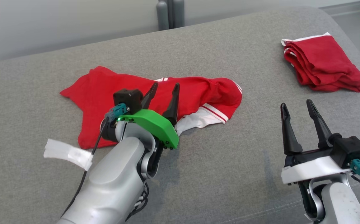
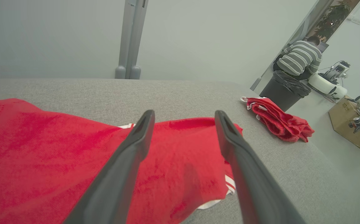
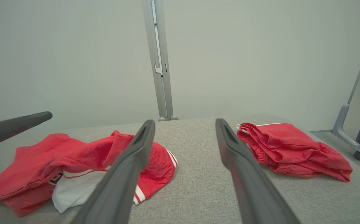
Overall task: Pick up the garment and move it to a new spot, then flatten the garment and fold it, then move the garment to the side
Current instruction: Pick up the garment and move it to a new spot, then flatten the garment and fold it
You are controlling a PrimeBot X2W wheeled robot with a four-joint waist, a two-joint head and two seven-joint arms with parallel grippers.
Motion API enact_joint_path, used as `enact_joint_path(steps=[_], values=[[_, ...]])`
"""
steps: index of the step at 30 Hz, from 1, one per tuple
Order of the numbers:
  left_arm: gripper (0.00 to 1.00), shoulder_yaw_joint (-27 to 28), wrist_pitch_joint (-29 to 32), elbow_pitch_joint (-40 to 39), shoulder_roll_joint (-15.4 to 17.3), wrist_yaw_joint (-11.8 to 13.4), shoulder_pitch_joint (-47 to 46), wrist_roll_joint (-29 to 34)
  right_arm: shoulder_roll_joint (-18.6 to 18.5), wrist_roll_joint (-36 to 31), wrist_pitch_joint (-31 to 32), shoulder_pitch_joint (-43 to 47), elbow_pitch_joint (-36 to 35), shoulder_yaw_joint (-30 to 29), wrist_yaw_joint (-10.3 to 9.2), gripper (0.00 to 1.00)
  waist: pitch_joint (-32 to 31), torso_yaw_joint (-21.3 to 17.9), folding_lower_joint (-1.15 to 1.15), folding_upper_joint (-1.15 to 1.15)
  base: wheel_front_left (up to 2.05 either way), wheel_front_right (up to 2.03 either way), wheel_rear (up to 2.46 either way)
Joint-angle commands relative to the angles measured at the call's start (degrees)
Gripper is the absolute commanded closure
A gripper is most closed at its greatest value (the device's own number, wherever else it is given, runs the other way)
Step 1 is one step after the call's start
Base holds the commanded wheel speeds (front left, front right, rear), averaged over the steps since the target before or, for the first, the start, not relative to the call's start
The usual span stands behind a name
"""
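Observation:
A red garment [image 1: 105, 93] with white trim lies rumpled on the grey cushion [image 1: 198, 161], partly turned over so a white panel shows at its near right. My left gripper [image 1: 165, 86] hovers over the garment's middle, open, nothing between its fingers; the left wrist view has the red cloth [image 2: 43, 149] spread below the spread fingers [image 2: 130, 155]. My right gripper [image 1: 296, 105] stands open over bare cushion to the right, apart from the garment [image 3: 74, 161].
A second red garment [image 1: 323, 63] lies folded at the far right of the cushion, also in the right wrist view [image 3: 292, 149]. A white tape tag [image 1: 67, 154] hangs off my left arm's cable. A person [image 2: 301, 57] sits by a black bin [image 2: 284, 88] beyond.

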Motion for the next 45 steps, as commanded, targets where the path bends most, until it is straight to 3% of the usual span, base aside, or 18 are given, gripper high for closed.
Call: enact_joint_path(steps=[1,14,24,35,40,45], values=[[0.0,1.0,-0.2,-0.6,0.2,-0.3,1.7,1.1,-0.2,0.2,0.1,0.9,0.2,-0.3,-0.02,0.0,-2.4,2.4,0.0,0.0,0.0,0.0,0.0],[0.0,18.8,-0.1,-15.3,2.8,1.2,22.4,21.0,-0.2,1.5,0.8,3.3,5.2,0.0,-0.02,0.0,-5.9,5.2,0.0,0.0,0.0,0.0,0.0],[0.0,29.8,-0.1,-26.8,3.2,1.4,36.1,30.3,-0.2,1.8,0.1,4.3,8.3,-0.8,-0.01,0.0,-7.4,7.1,0.0,0.0,0.0,0.0,0.0],[0.0,33.0,-0.1,-29.0,1.3,-1.1,40.0,33.2,-0.2,6.2,1.2,-0.1,18.1,-0.3,-0.01,0.0,-6.2,10.7,0.0,0.0,0.0,0.0,0.0],[0.0,33.6,-0.1,-29.1,0.7,-1.8,38.7,33.8,-0.2,8.8,2.8,-5.8,25.8,0.9,-0.01,0.0,-4.2,13.1,0.0,0.0,0.0,0.0,0.0],[0.0,33.9,-0.1,-29.3,0.3,-2.4,37.5,34.0,-0.2,6.7,4.2,-11.5,33.7,4.3,-0.01,0.0,-2.4,15.5,0.0,0.0,0.0,0.0,0.0]])
